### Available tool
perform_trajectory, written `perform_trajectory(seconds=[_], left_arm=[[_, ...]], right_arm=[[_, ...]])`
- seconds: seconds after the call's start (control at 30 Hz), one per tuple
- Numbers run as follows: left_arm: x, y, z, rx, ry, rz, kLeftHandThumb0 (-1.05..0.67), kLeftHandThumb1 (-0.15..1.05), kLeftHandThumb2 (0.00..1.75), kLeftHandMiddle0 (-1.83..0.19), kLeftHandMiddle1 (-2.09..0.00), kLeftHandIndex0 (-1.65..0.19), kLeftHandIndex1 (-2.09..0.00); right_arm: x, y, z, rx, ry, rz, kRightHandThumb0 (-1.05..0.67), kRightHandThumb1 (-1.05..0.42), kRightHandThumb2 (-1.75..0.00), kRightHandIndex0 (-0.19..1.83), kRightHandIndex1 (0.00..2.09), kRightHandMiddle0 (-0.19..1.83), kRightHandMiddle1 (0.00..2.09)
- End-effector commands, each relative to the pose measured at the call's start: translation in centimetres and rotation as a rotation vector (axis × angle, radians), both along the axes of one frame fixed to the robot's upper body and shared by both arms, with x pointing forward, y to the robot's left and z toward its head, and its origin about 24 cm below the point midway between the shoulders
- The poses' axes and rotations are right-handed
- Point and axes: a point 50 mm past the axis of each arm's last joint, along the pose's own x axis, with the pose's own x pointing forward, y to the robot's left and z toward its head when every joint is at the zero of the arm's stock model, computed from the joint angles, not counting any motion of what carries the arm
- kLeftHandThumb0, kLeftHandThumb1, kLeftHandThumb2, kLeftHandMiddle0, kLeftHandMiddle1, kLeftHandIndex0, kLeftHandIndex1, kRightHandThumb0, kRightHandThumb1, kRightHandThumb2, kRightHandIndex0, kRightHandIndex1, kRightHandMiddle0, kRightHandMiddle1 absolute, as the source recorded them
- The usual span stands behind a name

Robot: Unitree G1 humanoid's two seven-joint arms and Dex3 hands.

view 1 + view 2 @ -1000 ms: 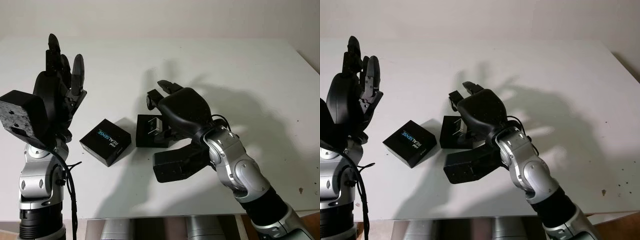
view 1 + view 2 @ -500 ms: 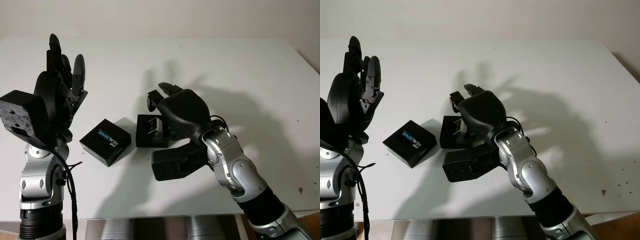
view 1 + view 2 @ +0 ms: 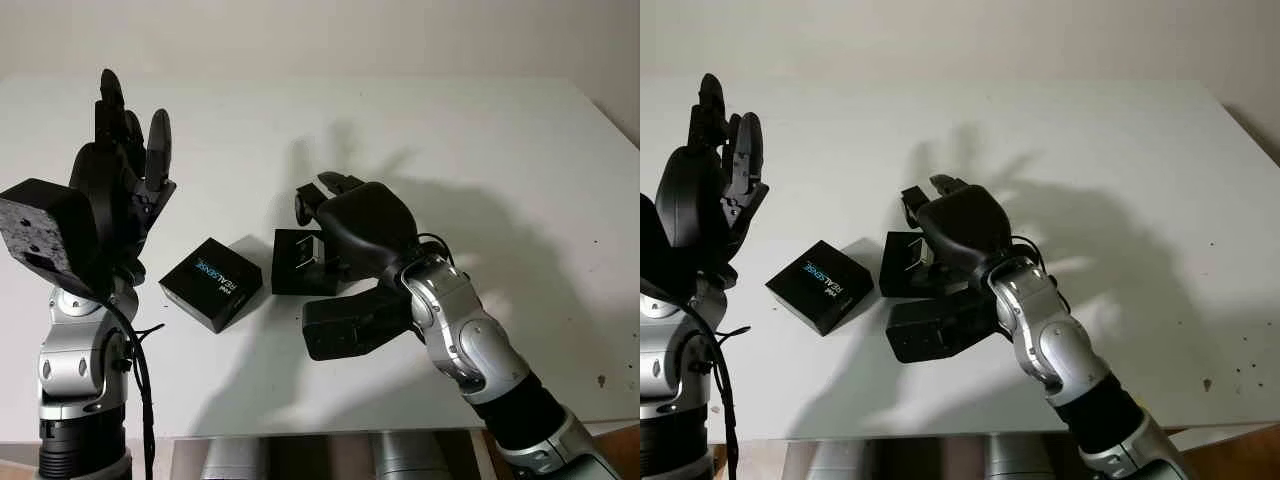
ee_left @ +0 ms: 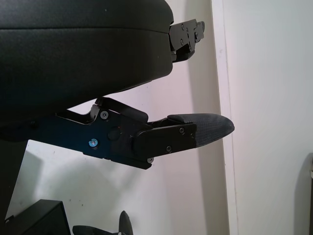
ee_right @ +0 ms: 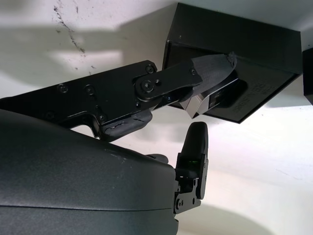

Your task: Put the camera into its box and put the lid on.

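White is the table (image 3: pixel 480 140) on which we work, and near its middle stands the small black box (image 3: pixel 296 262), open at the top. Our right hand (image 3: pixel 345 225) is at the right side of this box, with the fingers apart and not down in its opening. In the right wrist view we see a small silver and black piece, which we take for the camera (image 5: pixel 211 98), between the fingertips (image 5: pixel 210 68) at the mouth of the box, but the hand is not closed around it (we cannot tell how deep it sits inside). Just beside the box, toward our left side, lies the black lid (image 3: pixel 211 283) with its printed face up, touching nothing. Our left hand (image 3: pixel 125 165) is raised above the left part of the table, holding nothing, well apart from the lid.
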Motion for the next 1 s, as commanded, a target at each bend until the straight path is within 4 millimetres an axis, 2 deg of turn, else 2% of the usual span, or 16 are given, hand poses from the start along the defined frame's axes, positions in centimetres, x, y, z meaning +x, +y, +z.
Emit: perform_trajectory(seconds=[0.0,0.33,0.53,0.97], left_arm=[[-0.14,-0.03,0.71,0.024,-0.025,-0.002,-0.62,1.05,0.54,0.19,0.0,0.19,0.0],[-0.19,-0.02,0.72,0.015,-0.031,0.006,-0.64,1.05,0.53,0.19,0.0,0.19,0.0],[-0.16,0.09,0.7,0.012,-0.035,0.009,-0.65,1.05,0.52,0.19,0.0,0.19,0.0],[-0.22,0.14,0.83,0.017,-0.054,0.017,-0.64,1.05,0.54,0.19,0.0,0.19,0.0]], right_arm=[[0.16,0.2,0.29,0.011,-0.014,0.007,-0.65,-1.01,-0.05,0.28,0.06,0.1,1.25],[0.33,0.15,0.11,0.013,-0.005,0.013,-0.6,-1.01,-0.05,0.3,0.07,0.13,1.27],[0.41,0.14,0.02,0.016,0.001,0.011,-0.55,-1.01,-0.05,0.35,0.08,0.19,1.49],[0.3,0.03,0.07,0.067,0.012,0.026,-0.43,-0.98,-0.05,0.52,0.14,0.26,1.6]])
